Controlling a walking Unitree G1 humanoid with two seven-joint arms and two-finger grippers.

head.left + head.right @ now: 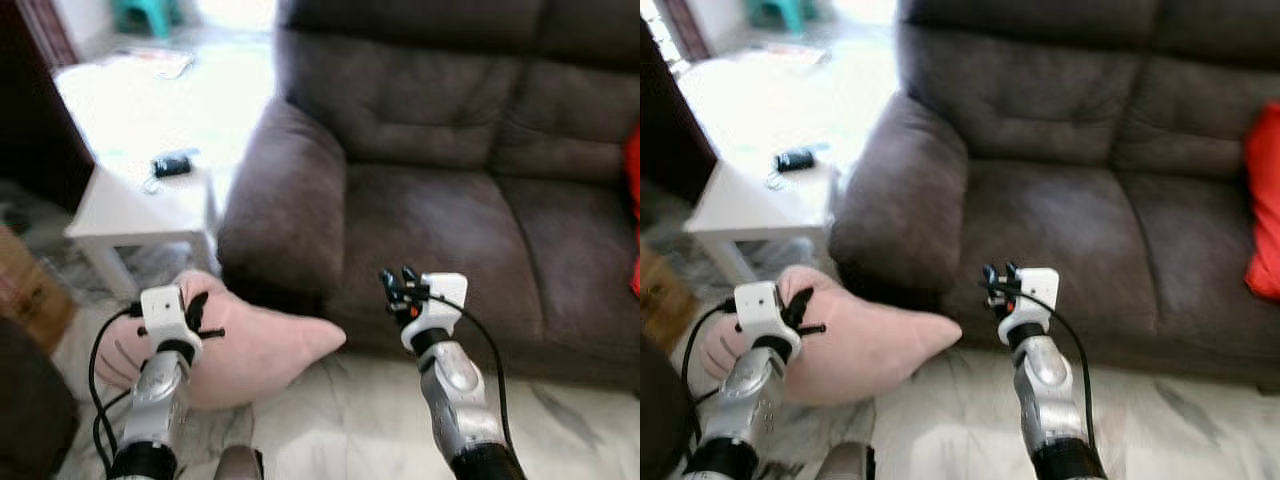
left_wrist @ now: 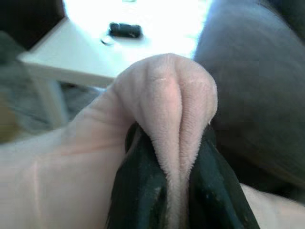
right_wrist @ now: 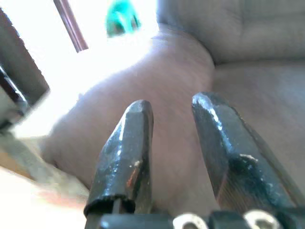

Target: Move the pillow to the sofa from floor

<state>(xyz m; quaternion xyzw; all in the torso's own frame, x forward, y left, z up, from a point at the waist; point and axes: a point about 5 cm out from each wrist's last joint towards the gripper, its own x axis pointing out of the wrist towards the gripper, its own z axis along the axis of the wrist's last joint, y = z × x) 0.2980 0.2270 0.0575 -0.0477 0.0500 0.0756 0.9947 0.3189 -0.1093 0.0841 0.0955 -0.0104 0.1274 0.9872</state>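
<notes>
While the left gripper (image 2: 178, 191) pinches the pillow's (image 1: 260, 345) fold (wrist view), the right gripper (image 3: 174, 148) gapes empty.

Head stereo pair: looks forward and down from above, both eyes share sofa (image 1: 450, 190), white surface (image 1: 125, 205), pillow (image 1: 250, 350). Left wrist cam: very close on pillow fold, facing white surface. Right wrist cam: close, facing sofa armrest.

The pillow (image 1: 250, 345) is soft, matt pink plush; the sofa (image 1: 440, 170) is matt brown suede-like cloth; the floor (image 1: 340, 420) is glossy veined marble; the side table (image 1: 130, 205) is smooth white.
</notes>
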